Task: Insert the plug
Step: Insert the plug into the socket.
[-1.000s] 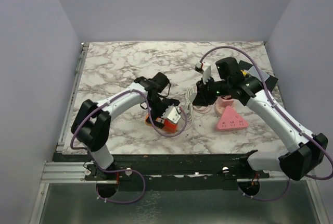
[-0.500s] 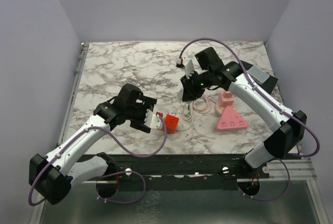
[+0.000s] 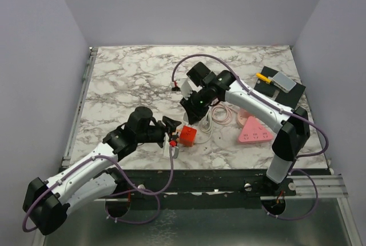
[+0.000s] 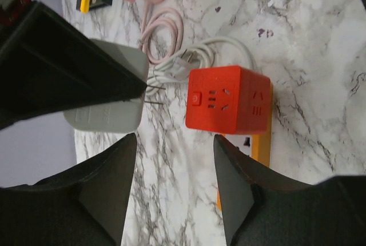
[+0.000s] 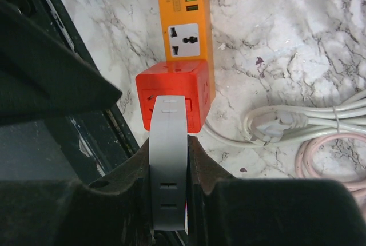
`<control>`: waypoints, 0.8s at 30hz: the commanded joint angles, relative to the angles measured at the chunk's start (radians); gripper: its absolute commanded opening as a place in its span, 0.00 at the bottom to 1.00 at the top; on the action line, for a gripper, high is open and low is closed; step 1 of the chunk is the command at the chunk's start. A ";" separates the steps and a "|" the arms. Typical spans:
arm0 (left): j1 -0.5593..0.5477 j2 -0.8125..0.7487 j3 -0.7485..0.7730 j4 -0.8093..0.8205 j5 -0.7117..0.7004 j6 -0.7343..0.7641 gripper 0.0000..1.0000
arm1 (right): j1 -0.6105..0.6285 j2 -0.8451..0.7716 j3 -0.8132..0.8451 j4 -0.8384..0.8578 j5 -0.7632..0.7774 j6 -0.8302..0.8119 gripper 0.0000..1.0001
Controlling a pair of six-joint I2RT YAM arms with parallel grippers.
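Top external view: a red cube socket [image 3: 189, 135] sits on an orange power strip [image 4: 263, 143] near the 6 o'clock edge of the marble desk [image 3: 131, 74]. The right pincer [image 3: 192, 113], at the cube's 1 o'clock, is clamped on a grey plug [image 5: 168, 166]. In the left wrist view the plug's two metal prongs [image 4: 153, 94] point at the cube's socket face, just short of it. The left pincer [image 4: 174, 143] lies at the cube's 9 o'clock, fingers apart and holding nothing, the cube beyond their tips. A coiled white cable [image 3: 207, 125] lies at the cube's 2 o'clock, a pink triangular socket [image 3: 254, 133] at its 3 o'clock.
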 commanded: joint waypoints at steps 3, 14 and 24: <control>-0.087 -0.035 -0.081 0.052 0.067 0.099 0.53 | 0.036 -0.005 0.001 -0.028 0.055 -0.019 0.01; -0.130 -0.004 -0.148 0.135 -0.005 0.096 0.33 | 0.071 -0.051 -0.126 0.105 0.122 -0.015 0.01; -0.149 0.066 -0.131 0.147 -0.035 0.056 0.26 | 0.107 -0.103 -0.201 0.186 0.149 -0.009 0.01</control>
